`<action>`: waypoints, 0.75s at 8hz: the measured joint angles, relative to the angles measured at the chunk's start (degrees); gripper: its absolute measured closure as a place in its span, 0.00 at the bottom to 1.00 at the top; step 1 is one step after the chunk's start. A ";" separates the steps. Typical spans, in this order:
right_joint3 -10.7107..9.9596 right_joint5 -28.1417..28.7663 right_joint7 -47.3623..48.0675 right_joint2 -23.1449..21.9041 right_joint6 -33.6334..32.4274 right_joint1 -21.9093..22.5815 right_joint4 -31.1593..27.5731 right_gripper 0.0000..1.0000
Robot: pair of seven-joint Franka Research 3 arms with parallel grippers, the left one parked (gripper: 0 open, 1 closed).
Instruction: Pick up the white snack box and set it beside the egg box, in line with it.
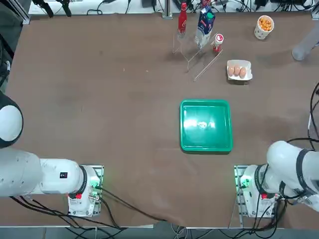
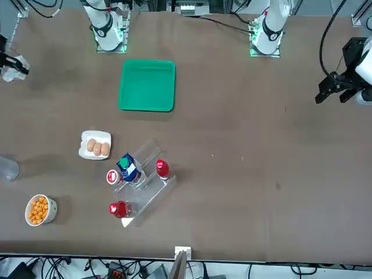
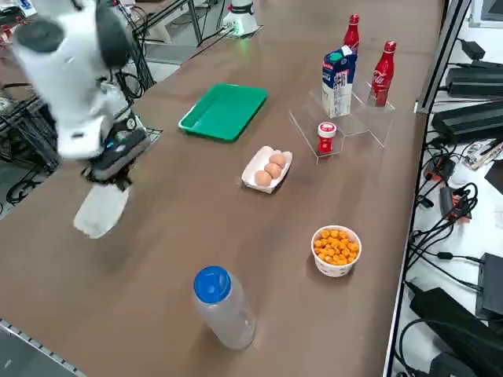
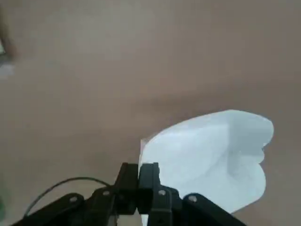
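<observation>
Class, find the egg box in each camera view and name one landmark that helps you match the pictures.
Top view: egg box, upper right.
Front view, left of centre.
Right side view, centre.
Right wrist view: not in it.
Shared landmark: the green tray lies near the egg box in the three wide views.

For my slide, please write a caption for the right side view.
Right gripper shut on the white snack box, carrying it above the table, short of the egg box.

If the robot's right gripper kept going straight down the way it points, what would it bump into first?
Probably just the bare brown table. The right gripper points down, shut on the white snack box, which hangs below it, so the box would likely touch first.
</observation>
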 joint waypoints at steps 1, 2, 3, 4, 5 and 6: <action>0.10 0.03 5.44 3.93 -0.77 4.96 4.82 0.98; 0.14 0.00 10.84 9.54 -0.42 9.91 9.55 0.98; 0.14 -0.31 15.29 15.80 0.49 14.39 14.34 0.98; 0.10 -2.81 19.44 21.52 1.08 18.20 18.57 0.98; 0.06 -6.87 24.77 25.96 1.48 21.36 21.21 0.98; 0.02 -9.26 29.74 28.87 2.56 23.79 22.10 0.98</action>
